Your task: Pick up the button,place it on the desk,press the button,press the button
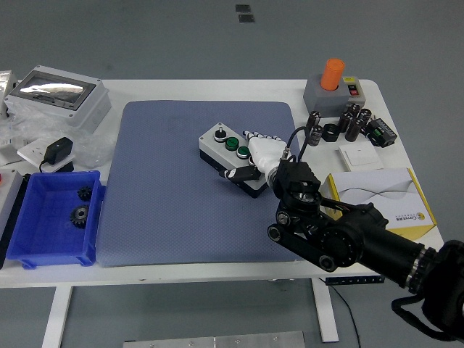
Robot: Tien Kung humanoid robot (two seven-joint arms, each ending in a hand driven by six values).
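My right hand (pixel 262 154) rests on the button box (pixel 230 148) (white lid, green buttons), fingers (pixel 254 135) draped over it, on the blue mat (pixel 174 203).

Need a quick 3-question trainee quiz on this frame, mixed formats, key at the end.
1. True or false: the button box lies on the blue-grey mat.
2. Which hand is at the button box? A) the left hand B) the right hand C) a person's hand
3. What lies in the blue bin at the table's left?

Key:
1. True.
2. B. The right arm comes in from the lower right, and its white hand rests on the box's right end, beside the green buttons.
3. Two dark gears.
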